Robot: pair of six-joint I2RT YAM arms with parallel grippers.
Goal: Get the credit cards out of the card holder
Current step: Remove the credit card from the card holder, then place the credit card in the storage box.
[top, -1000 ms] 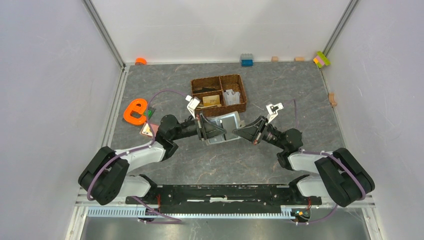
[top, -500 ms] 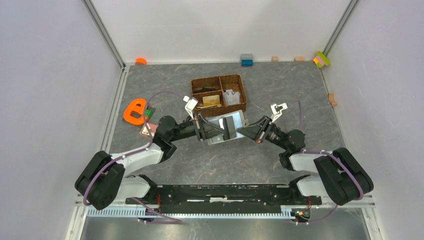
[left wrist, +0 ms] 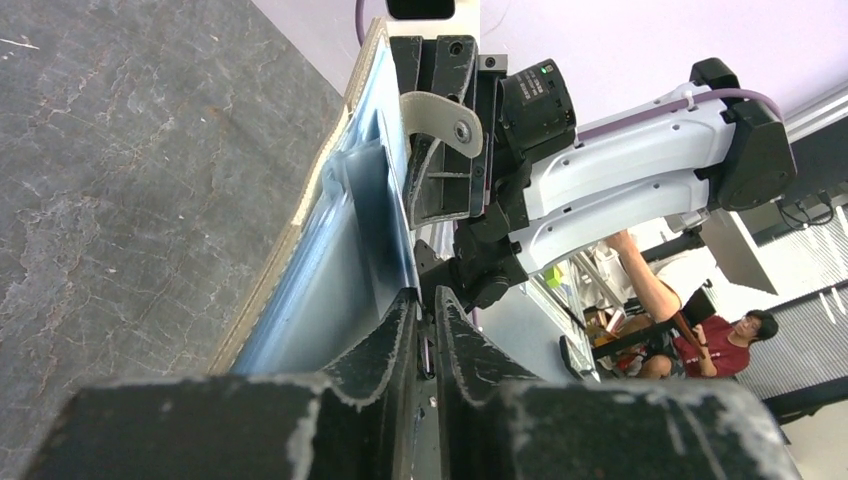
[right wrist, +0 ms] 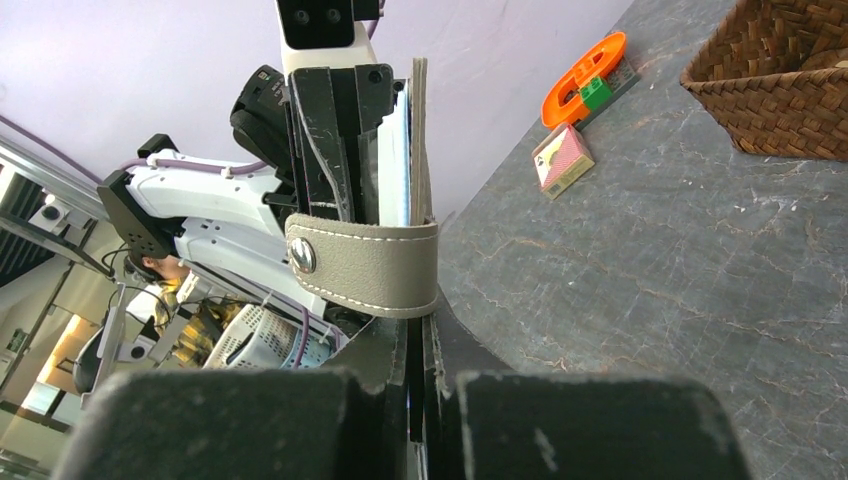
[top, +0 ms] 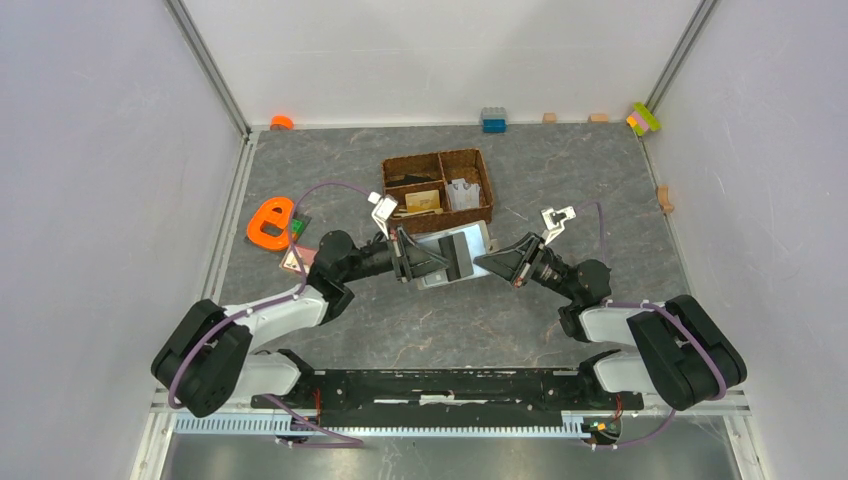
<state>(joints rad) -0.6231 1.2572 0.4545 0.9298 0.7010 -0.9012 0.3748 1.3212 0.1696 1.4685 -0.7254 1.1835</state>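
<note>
"risk, from the hands outward?"
"left gripper (top: pixel 415 258) and right gripper (top: pixel 483 262) each pinch shut on an end of the card holder (top: pixel 455 255), held off the table (top: pixel 600 180) between them, just near of the basket (top: pixel 437 160). pull unevenly and it could slip free or tear at the strap (right wrist: pixel 365 265)."
"counts?"
"one holder, one orange-tan credit card (top: pixel 423 201) in the basket; none visible inside the holder."

The left arm (top: pixel 285 308) and the right arm (top: pixel 605 322) are showing white shells and chunky black joints. Purple cables (top: pixel 330 184) are running along both. The black fingers (left wrist: pixel 380 355) are looking scratched and chipped white.
</note>
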